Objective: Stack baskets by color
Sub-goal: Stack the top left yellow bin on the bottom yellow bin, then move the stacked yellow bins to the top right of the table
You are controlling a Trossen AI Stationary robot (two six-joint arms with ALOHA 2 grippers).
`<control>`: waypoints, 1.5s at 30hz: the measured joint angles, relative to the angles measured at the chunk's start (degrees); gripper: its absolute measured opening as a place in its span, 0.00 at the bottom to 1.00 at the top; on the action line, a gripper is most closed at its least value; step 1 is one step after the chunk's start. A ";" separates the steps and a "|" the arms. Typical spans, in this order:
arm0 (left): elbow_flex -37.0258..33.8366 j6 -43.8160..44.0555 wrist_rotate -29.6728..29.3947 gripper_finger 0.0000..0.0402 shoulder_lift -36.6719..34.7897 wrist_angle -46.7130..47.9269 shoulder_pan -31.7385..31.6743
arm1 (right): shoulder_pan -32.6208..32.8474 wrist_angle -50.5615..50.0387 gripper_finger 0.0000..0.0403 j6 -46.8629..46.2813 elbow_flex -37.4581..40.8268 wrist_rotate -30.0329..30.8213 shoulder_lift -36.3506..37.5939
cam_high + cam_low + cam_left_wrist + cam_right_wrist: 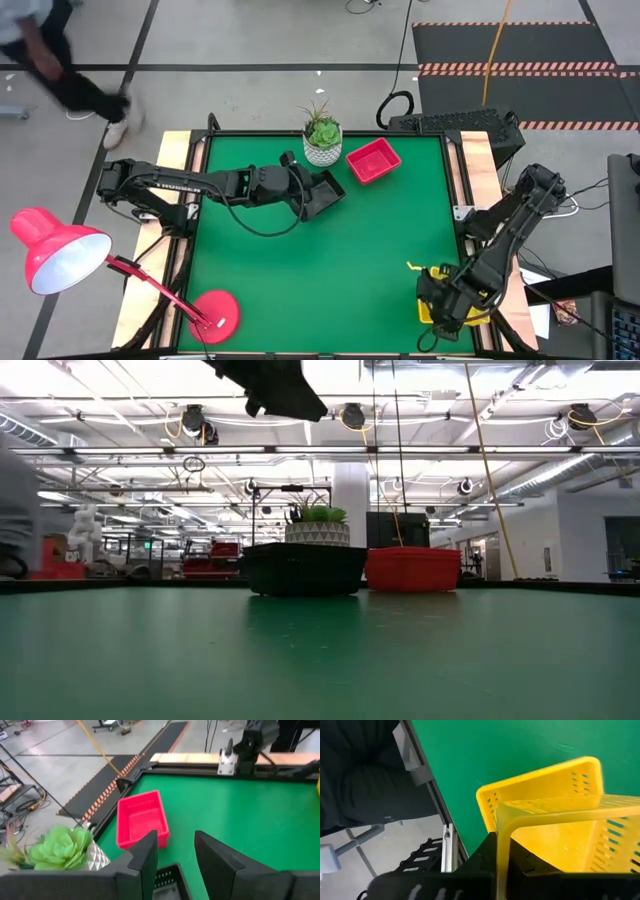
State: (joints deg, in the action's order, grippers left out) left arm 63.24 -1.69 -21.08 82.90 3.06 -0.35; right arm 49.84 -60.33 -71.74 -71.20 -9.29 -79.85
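A red desk lamp point(60, 255) stands off the table's near-left corner, its round base point(215, 311) resting on the green table point(320, 270). A person point(60, 60) walks on the floor beyond the far-left corner.

The left arm reaches from the left edge toward the far centre. The left gripper point(322, 192) sits over a black basket point(322, 196); in the left wrist view its fingers point(145, 862) stand partly apart with nothing between them. In the low view the black basket point(303, 568) rests on the table.

Just beyond it stands a white plant pot point(322, 143) with a green plant. To its right lies a red-pink basket point(373, 161), apart from the black one.

At the near-right edge, the right gripper point(450, 305) is clamped on the wall of a yellow basket point(560, 815), which sits tilted in another yellow basket.
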 joint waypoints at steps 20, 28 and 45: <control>-0.07 5.25 0.17 0.33 -0.62 1.95 0.46 | 0.37 23.77 0.00 4.59 19.41 -2.15 0.26; -0.07 5.46 0.17 0.33 -0.62 1.93 1.57 | 0.22 24.31 0.06 4.76 19.50 -1.28 1.01; -0.07 5.02 0.20 0.33 -0.62 1.93 1.60 | -0.83 19.80 0.41 -3.62 19.67 3.03 9.42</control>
State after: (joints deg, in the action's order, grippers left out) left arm 63.18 3.33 -20.88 82.28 4.99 1.26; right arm 49.01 -40.53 -75.36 -51.53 -6.26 -70.44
